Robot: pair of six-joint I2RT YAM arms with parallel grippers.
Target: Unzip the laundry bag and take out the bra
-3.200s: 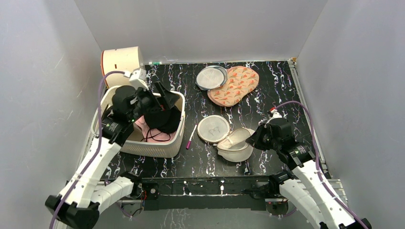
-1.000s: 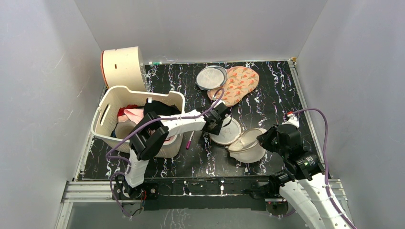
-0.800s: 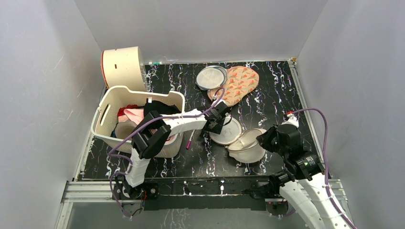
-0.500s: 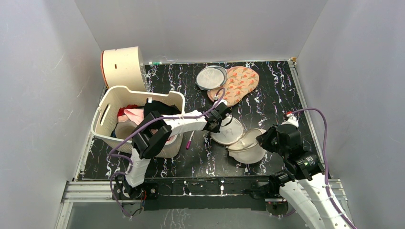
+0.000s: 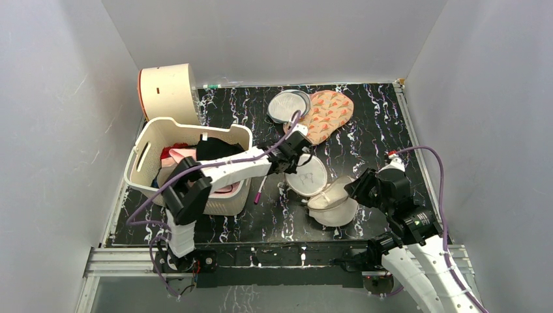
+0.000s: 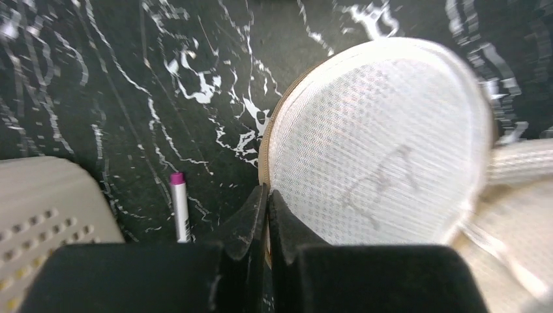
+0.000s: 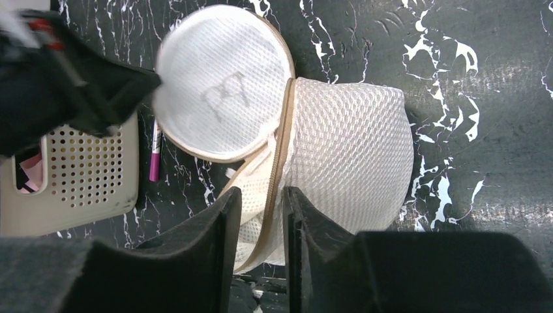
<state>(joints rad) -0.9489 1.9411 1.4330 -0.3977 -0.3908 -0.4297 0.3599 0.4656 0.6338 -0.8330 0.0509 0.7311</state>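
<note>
The laundry bag [image 5: 332,207] lies at the table's middle as a beige mesh dome. Its flat lid [image 5: 306,177] carries the black bra drawing and is tilted up off the body. My left gripper [image 5: 291,161] is shut on the lid's tan rim, with its jaws [image 6: 267,192] pinched together on the edge beside the drawn face [image 6: 378,163]. My right gripper [image 7: 262,192] stands open at the bag's right side. The zipper rim [image 7: 277,166] runs between its fingers, in front of the mesh body [image 7: 352,150]. The bra is hidden.
A white perforated basket [image 5: 147,134] stands at the left with black and pink cloth in it. A pink-capped pen [image 5: 261,188] lies between the basket and the bag. A grey round pouch [image 5: 287,105], an orange-patterned pouch [image 5: 324,114] and a cream drum [image 5: 168,88] sit at the back.
My left gripper shut on the lid's rim and drew it up and toward the back left, tilting the lid. My right gripper's jaws parted around the zipper rim. The bag shifted slightly left.
</note>
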